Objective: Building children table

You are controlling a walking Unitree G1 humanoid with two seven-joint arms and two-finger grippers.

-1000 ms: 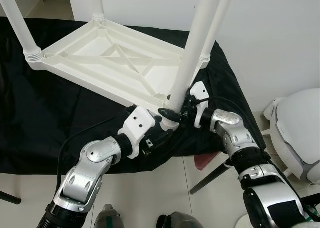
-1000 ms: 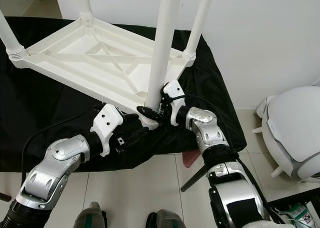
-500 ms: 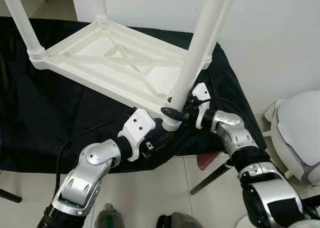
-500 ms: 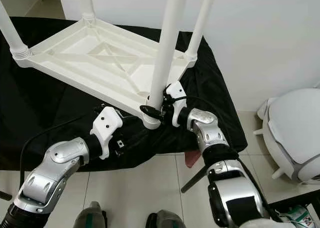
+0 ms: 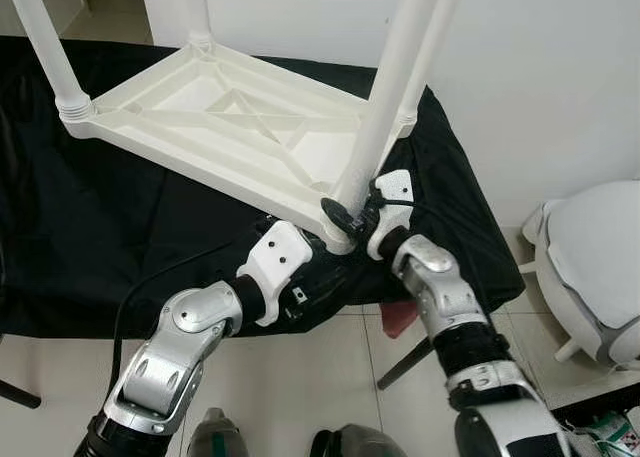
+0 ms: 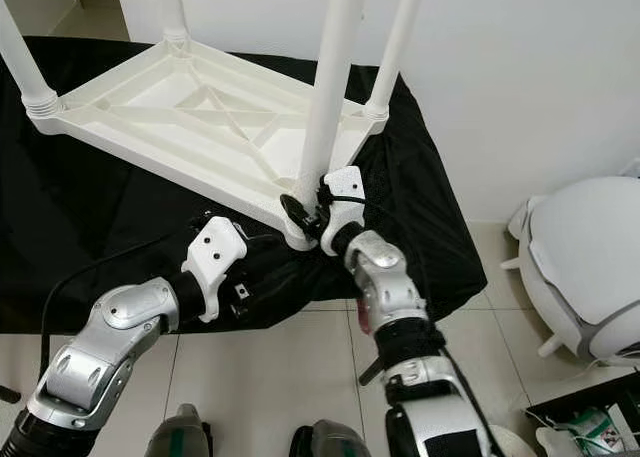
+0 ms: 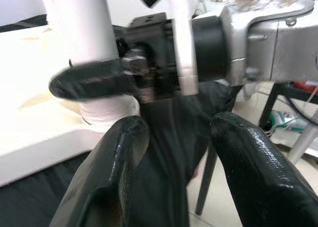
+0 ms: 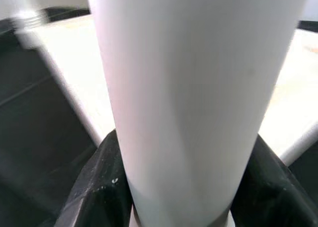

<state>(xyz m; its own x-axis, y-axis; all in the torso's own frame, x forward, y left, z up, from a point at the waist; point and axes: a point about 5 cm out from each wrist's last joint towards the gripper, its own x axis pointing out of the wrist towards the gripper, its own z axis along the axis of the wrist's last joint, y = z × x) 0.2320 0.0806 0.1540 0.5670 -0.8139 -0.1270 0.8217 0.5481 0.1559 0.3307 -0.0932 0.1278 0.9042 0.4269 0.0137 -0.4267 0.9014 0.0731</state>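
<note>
A white plastic children's table (image 5: pixel 230 127) lies upside down on a black cloth (image 5: pixel 90 227), its legs pointing up. My right gripper (image 5: pixel 345 212) is shut on the near leg (image 5: pixel 385 107) just above its socket at the table's near corner. In the right wrist view the leg (image 8: pixel 198 88) sits between the black fingers (image 8: pixel 97 187). My left gripper (image 7: pixel 179 137) is open just below that corner, at the cloth's front edge (image 5: pixel 320 257). Its fingers (image 7: pixel 114 167) have nothing between them and point at the right gripper (image 7: pixel 149 73).
Three other legs stand at the table's far-left (image 5: pixel 45 47), back (image 5: pixel 197 7) and right (image 5: pixel 425 67) corners. A white rounded object (image 5: pixel 600 267) sits on the tiled floor to the right. A dark slanted strut (image 5: pixel 400 362) and something red (image 5: pixel 400 322) show under the cloth's edge. A white wall is behind.
My right arm has swung inward, so its forearm now comes up from below instead of from the right, with its gripper still on the leg. The left gripper has drawn back a little.
</note>
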